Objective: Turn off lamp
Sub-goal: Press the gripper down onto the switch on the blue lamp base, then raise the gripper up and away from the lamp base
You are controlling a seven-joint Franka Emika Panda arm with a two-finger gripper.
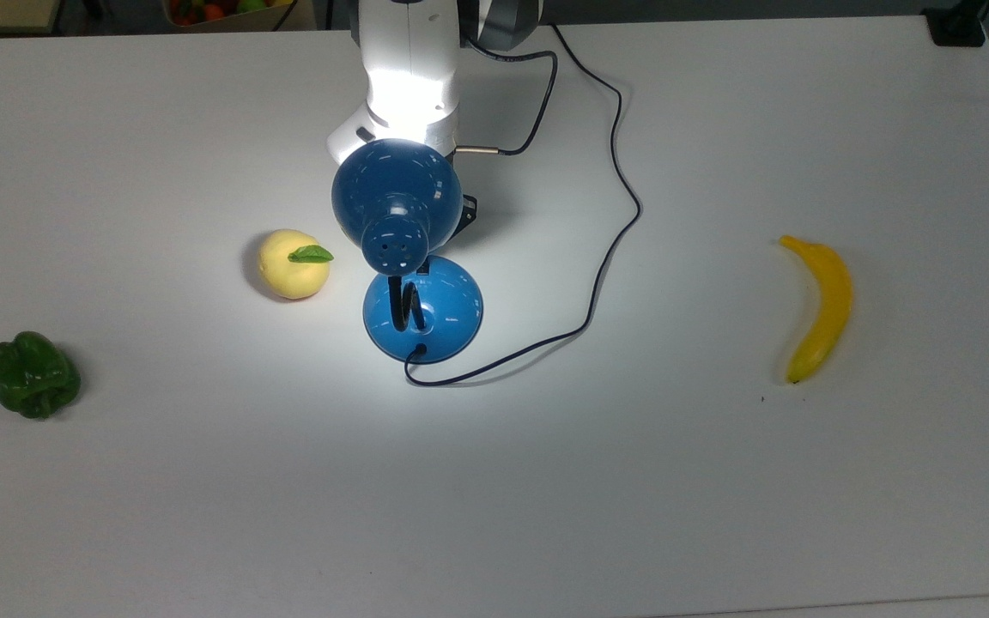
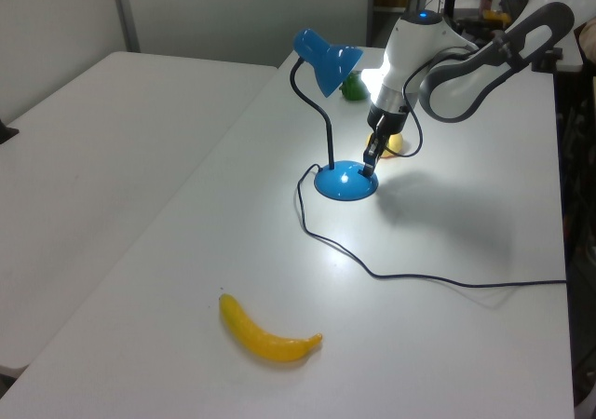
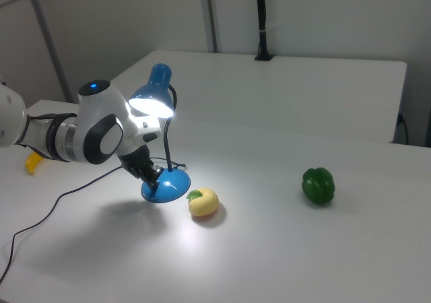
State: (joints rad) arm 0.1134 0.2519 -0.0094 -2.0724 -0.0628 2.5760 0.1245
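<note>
The lamp (image 1: 413, 257) stands lit mid-table in the top view, its dome bright in the right view. The gripper (image 2: 369, 164) points down onto the far rim of the round base, beside the yellow fruit (image 1: 293, 264); its fingers are shut on nothing. An off-centre push could skate the light base sideways, tip the lamp on its bendy neck, or drag the cord (image 1: 606, 257), leaving the light on. 1 bin of colourful produce (image 1: 218, 10) shows past the table's far edge.

Top view looks down; side views face the lamp (image 1: 409, 257) oppositely.
</note>
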